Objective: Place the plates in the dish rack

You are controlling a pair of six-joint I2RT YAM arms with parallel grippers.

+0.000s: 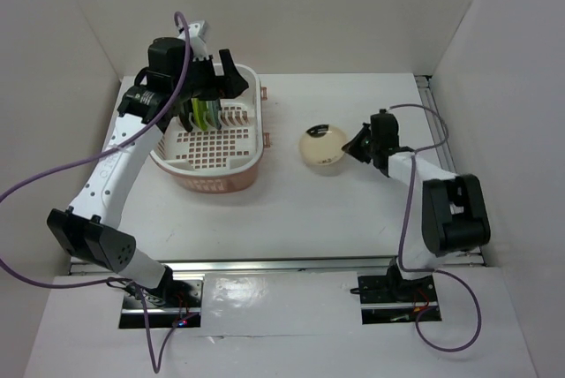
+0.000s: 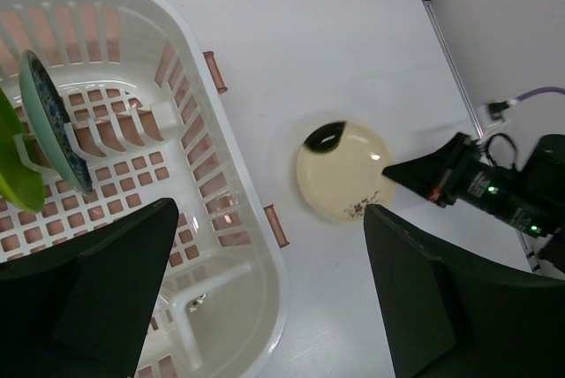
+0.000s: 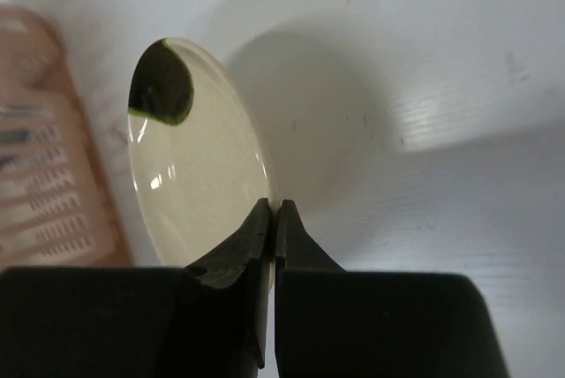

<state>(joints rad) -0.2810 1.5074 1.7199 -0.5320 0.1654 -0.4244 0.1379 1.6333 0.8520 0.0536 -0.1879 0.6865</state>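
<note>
Right wrist view: the right gripper point(image 3: 272, 219) is pinched shut on the rim of the cream plate point(image 3: 194, 166), which is held up off the table just right of the dish rack point(image 1: 212, 179). The pick-up looks to be in hand; the next move probably calls for tipping the plate upright and slotting it between free dividers. The left gripper point(image 2: 269, 245) gapes empty over the dish rack.

Cream plate point(image 2: 342, 172) with 1 dark green-black blotch at rim, faint dark sprig opposite. Pale pink rack point(image 1: 212, 179). Lime plate point(image 2: 18, 175). Teal plate point(image 2: 53, 122), dark-blue patterned. White table point(image 1: 291, 219).
</note>
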